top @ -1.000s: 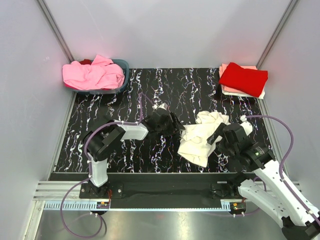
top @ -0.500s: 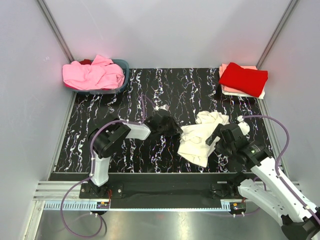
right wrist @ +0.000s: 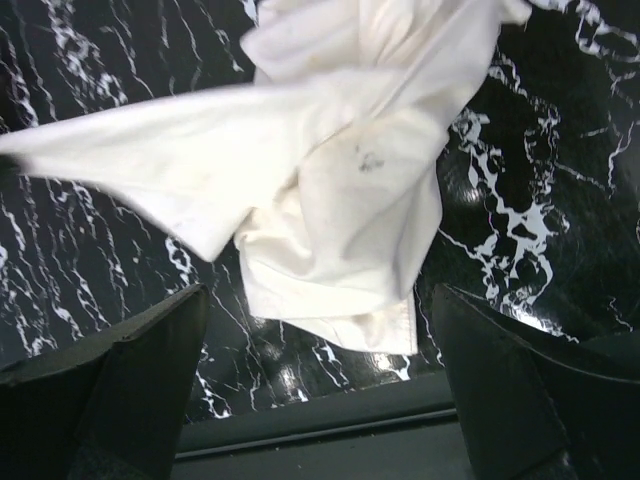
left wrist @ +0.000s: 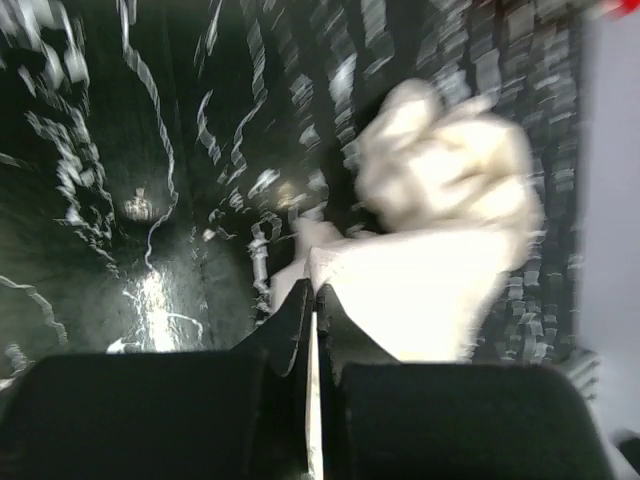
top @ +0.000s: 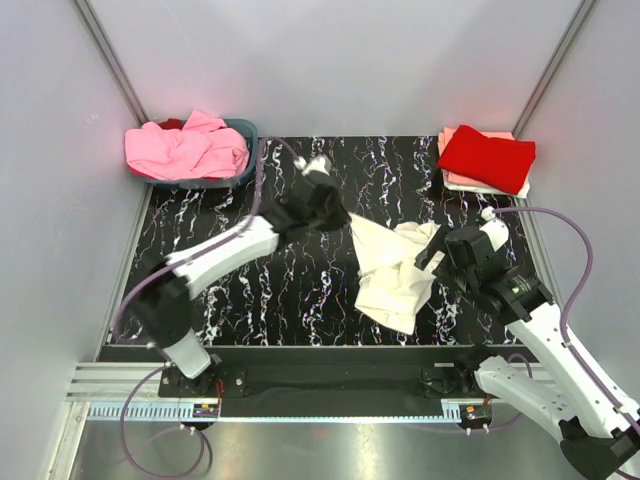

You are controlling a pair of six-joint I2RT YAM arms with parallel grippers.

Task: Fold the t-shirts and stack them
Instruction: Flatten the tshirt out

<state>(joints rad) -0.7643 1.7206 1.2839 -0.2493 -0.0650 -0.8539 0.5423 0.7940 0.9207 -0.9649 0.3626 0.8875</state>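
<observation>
A crumpled white t-shirt [top: 395,275] lies on the black marbled table, right of centre. My left gripper [top: 338,216] is shut on the shirt's left edge and holds that corner up, so the cloth runs taut from the heap. In the left wrist view its jaws [left wrist: 315,292] pinch a thin fold of white cloth [left wrist: 420,270]. My right gripper [top: 434,260] is open wide, hovering over the shirt's right side. In its wrist view, the shirt [right wrist: 340,190] lies beyond the spread fingers [right wrist: 130,390], with a hem between them. A folded stack with a red t-shirt [top: 487,157] on top sits at the far right.
A blue basket [top: 251,132] at the far left corner holds crumpled pink t-shirts [top: 187,150]. Grey walls close in the table on three sides. The table's front edge and a metal rail run on my side of the right gripper's fingers [right wrist: 330,430].
My left gripper has shut on the white shirt's left edge and swung away from the bases, lifting and stretching the cloth. The right gripper stayed open and shifted slightly.
</observation>
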